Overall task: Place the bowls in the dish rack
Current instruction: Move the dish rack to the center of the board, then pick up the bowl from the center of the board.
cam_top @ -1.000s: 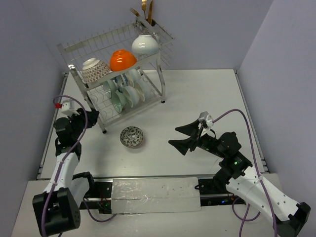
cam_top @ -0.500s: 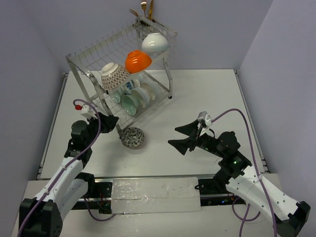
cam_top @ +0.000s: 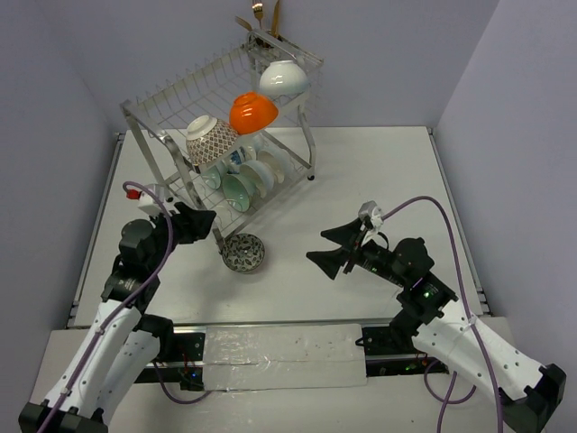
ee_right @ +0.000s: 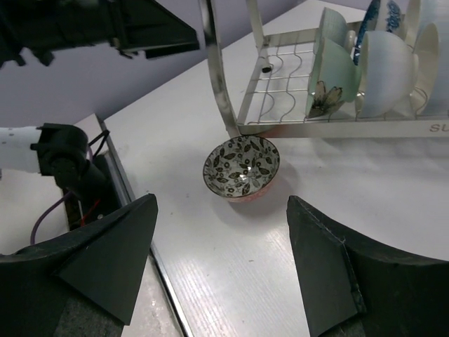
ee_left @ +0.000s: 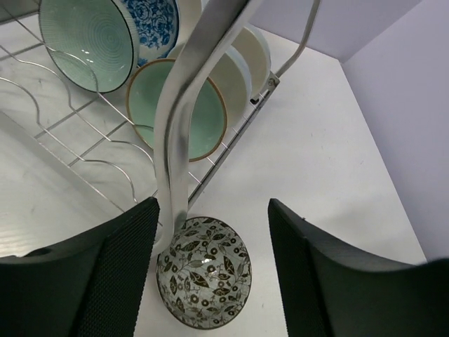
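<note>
The silver wire dish rack (cam_top: 171,99) stands at the back left. On its top tier sit a white bowl (cam_top: 284,78), an orange bowl (cam_top: 252,113) and a brown-patterned bowl (cam_top: 211,140). Several bowls (ee_left: 179,109) stand on edge in the lower tier. A leaf-patterned bowl (cam_top: 242,252) (ee_right: 242,167) sits upright on the table, touching the rack's front leg (ee_left: 175,140). My left gripper (cam_top: 206,225) (ee_left: 212,210) is open, with that leg just inside its left finger and the bowl below. My right gripper (cam_top: 329,248) (ee_right: 221,203) hangs open and empty to the right of the bowl.
Gold utensils (cam_top: 266,13) stick up from the cup at the rack's back corner. Purple walls close in the table (cam_top: 379,171) on the left, back and right. The rack's lower shelf (ee_right: 337,84) lies just behind the loose bowl.
The rack has been dragged and turned toward the front right, its leg coming up against the loose bowl. My left gripper then opened off the leg. The right arm stayed put.
</note>
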`<action>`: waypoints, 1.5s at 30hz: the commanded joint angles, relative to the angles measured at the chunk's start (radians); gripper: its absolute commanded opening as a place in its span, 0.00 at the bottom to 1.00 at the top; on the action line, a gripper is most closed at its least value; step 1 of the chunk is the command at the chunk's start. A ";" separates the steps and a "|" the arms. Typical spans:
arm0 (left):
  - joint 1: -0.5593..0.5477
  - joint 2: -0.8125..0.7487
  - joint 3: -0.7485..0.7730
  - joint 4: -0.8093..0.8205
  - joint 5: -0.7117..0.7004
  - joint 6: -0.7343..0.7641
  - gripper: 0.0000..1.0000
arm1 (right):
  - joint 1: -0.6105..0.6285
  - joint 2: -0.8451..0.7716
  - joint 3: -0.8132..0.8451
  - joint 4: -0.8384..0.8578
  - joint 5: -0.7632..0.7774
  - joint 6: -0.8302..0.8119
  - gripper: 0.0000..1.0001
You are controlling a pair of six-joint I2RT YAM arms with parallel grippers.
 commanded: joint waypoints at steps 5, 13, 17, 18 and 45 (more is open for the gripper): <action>-0.005 -0.080 0.083 -0.275 -0.162 -0.003 0.75 | 0.005 0.139 0.103 -0.062 0.114 0.080 0.79; -0.005 -0.051 0.135 -0.387 -0.301 -0.012 0.99 | 0.083 0.501 0.356 -0.283 0.281 0.223 0.70; -0.004 -0.064 0.120 -0.400 -0.321 -0.034 0.99 | 0.137 0.721 0.460 -0.321 0.340 0.298 0.68; -0.004 -0.070 0.113 -0.395 -0.321 -0.032 0.99 | 0.146 0.760 0.507 -0.350 0.352 0.310 0.66; -0.004 -0.010 0.077 -0.355 -0.281 0.021 0.99 | 0.210 1.349 0.873 -0.472 0.335 0.370 0.43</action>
